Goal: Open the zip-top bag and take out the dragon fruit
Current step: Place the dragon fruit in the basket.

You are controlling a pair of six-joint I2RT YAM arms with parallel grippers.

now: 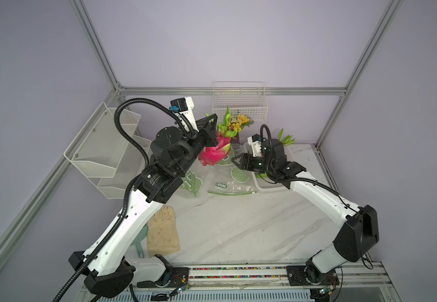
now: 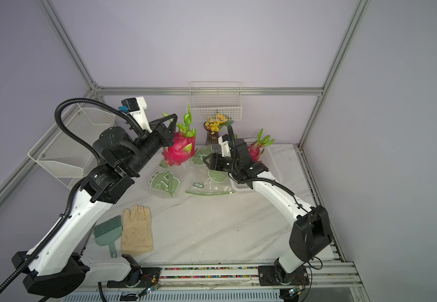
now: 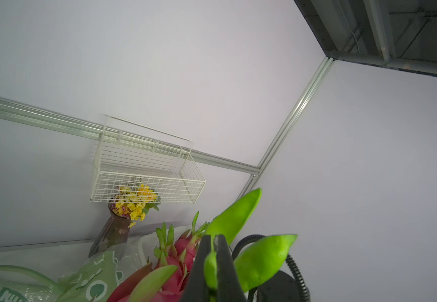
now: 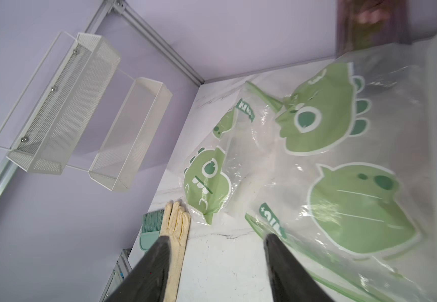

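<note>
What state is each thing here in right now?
held dragon fruit: lifted clear of the zip-top bag, hanging from the left gripper.
left gripper: shut on one green scale.
right gripper: open, empty, by the bag.
zip-top bag: crumpled on the table, no fruit inside.
second dragon fruit: resting in the white tray.
vase: upright, holding yellow flowers.
glove: lying flat.

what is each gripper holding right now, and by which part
The left gripper is shut on the magenta-pink dragon fruit, pinching one green leafy scale. The right gripper is open, holding nothing.
</note>
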